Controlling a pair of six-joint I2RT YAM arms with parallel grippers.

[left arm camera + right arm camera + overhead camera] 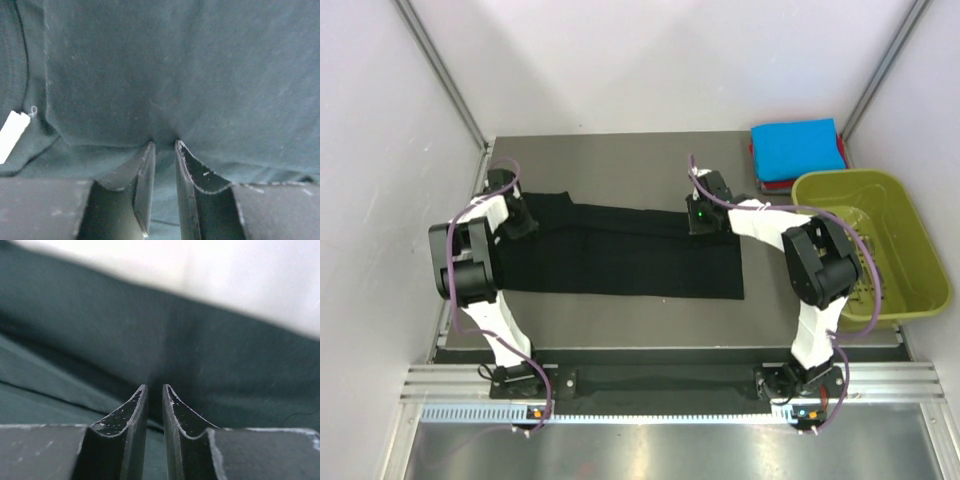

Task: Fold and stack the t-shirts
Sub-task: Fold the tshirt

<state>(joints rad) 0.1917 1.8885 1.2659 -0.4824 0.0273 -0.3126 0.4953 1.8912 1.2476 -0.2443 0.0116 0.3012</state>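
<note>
The black t-shirt (620,255) lies as a long folded band across the middle of the table. My left gripper (525,222) sits at its far left end and is slightly open over the black cloth (165,75), as the left wrist view (164,145) shows. My right gripper (703,222) is at the far edge near the right end, its jaws nearly closed on the cloth (100,340) in the right wrist view (154,387). A folded bright blue t-shirt (797,148) lies on a folded red one (775,185) at the back right.
An olive-green plastic basket (850,180) stands at the right edge of the table, beside the blue and red stack. A white label (12,135) shows on the black cloth near my left gripper. Bare table (620,165) lies behind the shirt.
</note>
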